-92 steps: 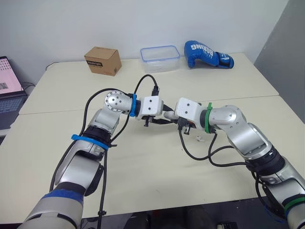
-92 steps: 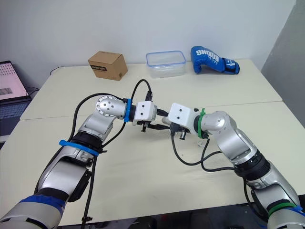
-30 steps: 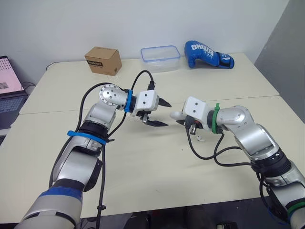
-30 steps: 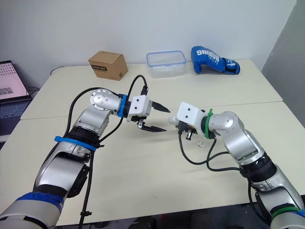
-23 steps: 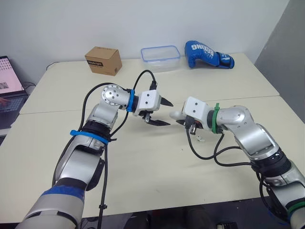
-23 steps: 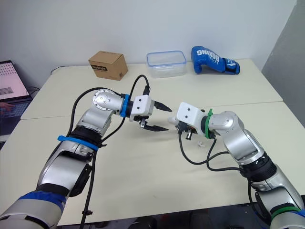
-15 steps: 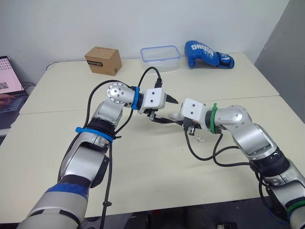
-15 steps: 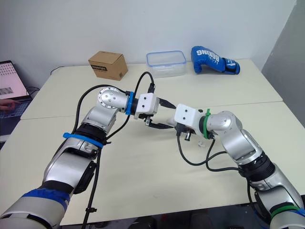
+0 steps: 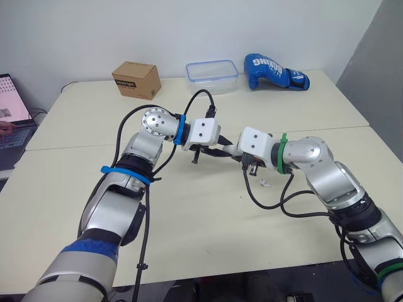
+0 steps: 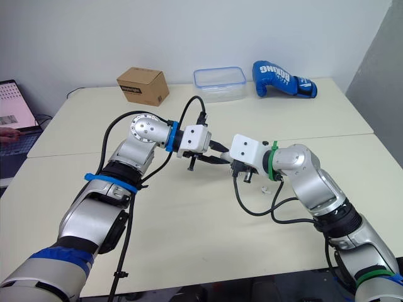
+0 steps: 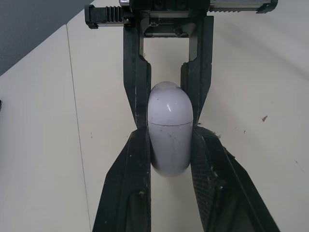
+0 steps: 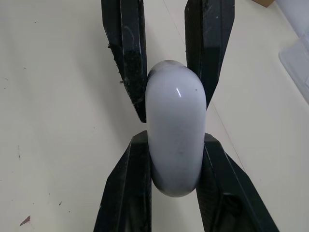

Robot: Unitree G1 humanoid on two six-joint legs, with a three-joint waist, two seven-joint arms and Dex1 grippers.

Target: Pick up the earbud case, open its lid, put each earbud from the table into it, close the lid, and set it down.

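Case (image 11: pixel 168 121): held in the air over the table (image 9: pixel 189 220), mid-scene, between the two arms; lid shut, seam a thin line across the body.
L gripper (image 11: pixel 168 133): clamped on the case, one finger on each long side, below the seam; reaches in from the robot's left.
R gripper (image 12: pixel 175 137): also pinching the case, from the opposite end; fingers hug both sides of the rounded shell.
Fingers: tips of both pairs nearly meet along the case's sides, L pair and R pair pointing at each other.
Earbud (image 9: pixel 264 184): small white bit on the table, just below the R wrist, apart from the case. Too small to tell more.
Box (image 9: pixel 135 80): cardboard, far side, robot's left.
Tub (image 9: pixel 211 77): clear w/ blue rim, far side, centre.
Glove (image 9: pixel 274 72): blue boxing glove, just right of the tub.
Laptop (image 9: pixel 11 119): off the table's left edge, screen lit; a person's hand (image 10: pixel 7 132) at its keys.
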